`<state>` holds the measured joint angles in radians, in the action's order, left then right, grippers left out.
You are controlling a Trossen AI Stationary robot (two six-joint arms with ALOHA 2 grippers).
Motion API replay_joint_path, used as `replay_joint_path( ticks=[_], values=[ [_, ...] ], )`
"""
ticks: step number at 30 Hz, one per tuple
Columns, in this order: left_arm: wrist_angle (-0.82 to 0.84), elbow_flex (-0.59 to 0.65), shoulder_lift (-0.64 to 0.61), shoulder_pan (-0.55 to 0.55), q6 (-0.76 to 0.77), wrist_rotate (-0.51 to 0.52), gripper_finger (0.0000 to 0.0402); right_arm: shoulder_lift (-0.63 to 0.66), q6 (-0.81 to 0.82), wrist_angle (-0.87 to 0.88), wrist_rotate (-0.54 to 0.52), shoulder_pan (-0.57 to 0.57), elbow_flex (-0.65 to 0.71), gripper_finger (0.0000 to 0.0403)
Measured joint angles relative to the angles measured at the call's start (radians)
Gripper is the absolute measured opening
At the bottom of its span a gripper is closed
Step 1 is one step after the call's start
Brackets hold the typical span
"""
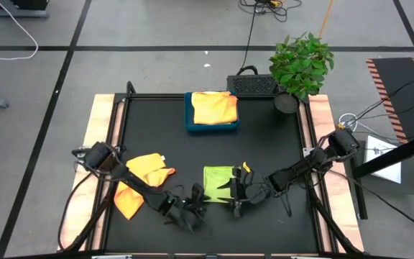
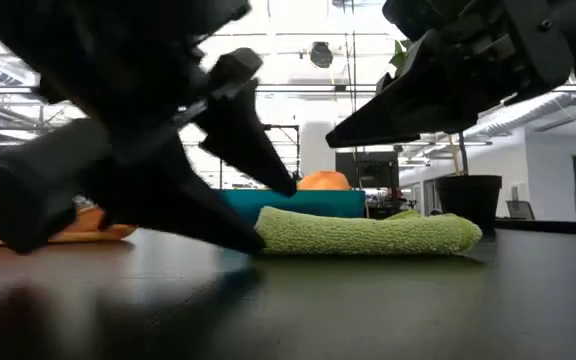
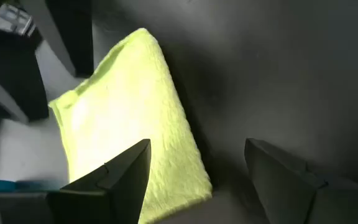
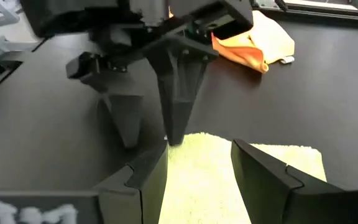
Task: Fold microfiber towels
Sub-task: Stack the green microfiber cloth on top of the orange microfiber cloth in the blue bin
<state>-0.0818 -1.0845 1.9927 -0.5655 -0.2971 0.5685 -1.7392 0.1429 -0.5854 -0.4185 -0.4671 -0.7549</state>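
A folded lime green towel (image 1: pixel 218 182) lies flat on the black table near its front edge, also seen in the low view (image 2: pixel 368 232). My left gripper (image 3: pixel 197 146) is open at the towel's left edge, fingers pointing down; one finger is over the towel's border, the other over bare table. My right gripper (image 4: pixel 199 146) is open, hovering above the towel's right part and clear of it in the low view. A crumpled orange-yellow towel (image 1: pixel 142 180) lies at the left. Another yellow-orange towel (image 1: pixel 214 108) rests folded in the blue tray (image 1: pixel 190 119). My left gripper has one fingertip (image 4: pixel 174 134) down at the green towel's left edge (image 4: pixel 191 140). I cannot tell whether it touches the cloth. The green towel's edge lies between the two fingers.
The blue tray stands at the table's far middle. A potted plant (image 1: pixel 300 65) and a black box (image 1: pixel 254 85) sit at the far right corner. Wooden strips (image 1: pixel 99 122) border the table's left and right sides.
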Motion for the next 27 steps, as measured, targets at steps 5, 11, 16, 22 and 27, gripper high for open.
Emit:
replay_joint_path(
  ticks=[5,11,16,22,27],
  values=[
    [0.227,-0.109,0.020,0.012,0.077,0.016,0.0262,0.000,-0.005,-0.001,0.000,0.001,0.000,0.0169],
    [0.353,-0.154,0.044,0.058,0.196,0.000,0.0262,0.000,-0.006,-0.020,0.000,-0.002,0.000,0.0169],
    [0.345,-0.156,0.066,0.074,0.173,0.001,0.0261,0.000,-0.006,-0.012,0.001,-0.004,0.000,0.0169],
    [0.325,-0.154,0.072,0.077,0.118,0.009,0.0215,0.000,-0.031,-0.008,0.146,-0.006,0.000,0.0169],
    [0.293,-0.152,0.076,0.079,0.077,0.008,0.0136,0.000,0.052,0.001,0.189,-0.006,0.000,0.0169]
  ],
)
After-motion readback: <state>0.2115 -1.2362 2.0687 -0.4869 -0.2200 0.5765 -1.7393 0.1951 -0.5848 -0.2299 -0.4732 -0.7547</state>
